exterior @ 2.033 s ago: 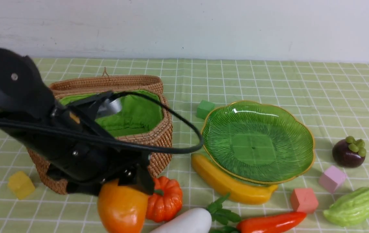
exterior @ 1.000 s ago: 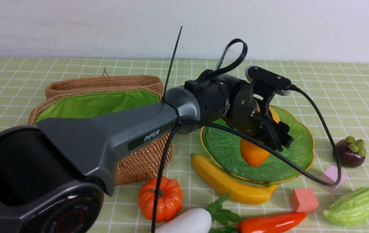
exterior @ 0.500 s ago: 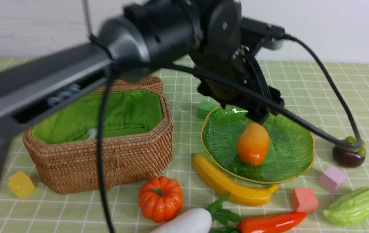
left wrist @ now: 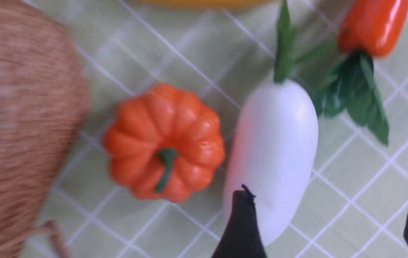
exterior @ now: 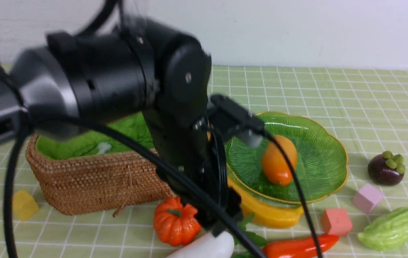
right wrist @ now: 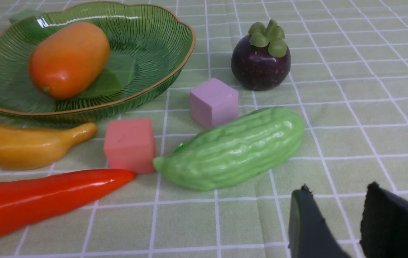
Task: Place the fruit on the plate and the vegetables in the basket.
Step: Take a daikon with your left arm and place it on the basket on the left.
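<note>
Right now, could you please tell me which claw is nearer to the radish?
Left. The left claw is open just above the radish, with one finger over its body. The right claw sits near the gourd, and the radish is outside its wrist view.

The plate (right wrist: 143,39) is formed of glossy, translucent green glass, finely ribbed and gold-rimmed. The basket (exterior: 92,184) is woven of rough brown rattan and lined with matt green cloth (exterior: 82,143). A smooth, shiny plastic finish is shown by the mango (right wrist: 68,59), pepper (right wrist: 46,197) and radish (left wrist: 273,154); the gourd (right wrist: 232,148) is glossy but bumpy. The pink cube (right wrist: 214,102) is matt.
</note>
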`<state>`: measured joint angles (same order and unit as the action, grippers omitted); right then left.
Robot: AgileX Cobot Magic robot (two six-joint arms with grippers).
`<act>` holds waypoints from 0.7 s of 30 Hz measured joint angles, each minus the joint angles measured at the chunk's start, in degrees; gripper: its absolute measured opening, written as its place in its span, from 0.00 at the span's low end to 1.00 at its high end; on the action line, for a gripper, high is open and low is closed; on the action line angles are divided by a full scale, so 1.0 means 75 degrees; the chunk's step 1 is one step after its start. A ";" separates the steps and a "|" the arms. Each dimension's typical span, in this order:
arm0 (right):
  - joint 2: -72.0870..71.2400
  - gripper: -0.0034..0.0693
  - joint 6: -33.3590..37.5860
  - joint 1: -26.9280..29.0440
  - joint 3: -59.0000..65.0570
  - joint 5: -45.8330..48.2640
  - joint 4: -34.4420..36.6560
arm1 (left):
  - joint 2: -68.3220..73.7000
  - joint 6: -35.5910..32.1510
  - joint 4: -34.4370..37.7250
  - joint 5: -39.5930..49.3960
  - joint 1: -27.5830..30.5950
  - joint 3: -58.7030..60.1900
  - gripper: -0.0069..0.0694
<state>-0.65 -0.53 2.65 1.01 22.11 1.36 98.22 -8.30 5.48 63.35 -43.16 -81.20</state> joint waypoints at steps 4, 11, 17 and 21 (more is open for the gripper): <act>0.0000 0.38 0.0000 0.0000 0.0000 0.0000 0.0000 | 0.0509 -0.0241 0.0127 -0.0226 0.0000 0.0468 0.82; 0.0000 0.38 0.0000 0.0000 0.0000 0.0000 0.0000 | 0.1659 -0.0468 0.0183 -0.0953 0.0000 0.0516 0.82; 0.0000 0.38 0.0000 0.0000 0.0000 0.0000 0.0000 | 0.1882 -0.0477 0.0260 -0.0971 0.0000 0.0502 0.80; 0.0000 0.38 0.0000 0.0000 0.0000 0.0000 0.0000 | 0.1882 -0.0499 0.0267 -0.0843 0.0000 0.0447 0.80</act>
<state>-0.65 -0.53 2.65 1.01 22.11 1.36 112.33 -12.04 7.49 57.03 -43.16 -77.85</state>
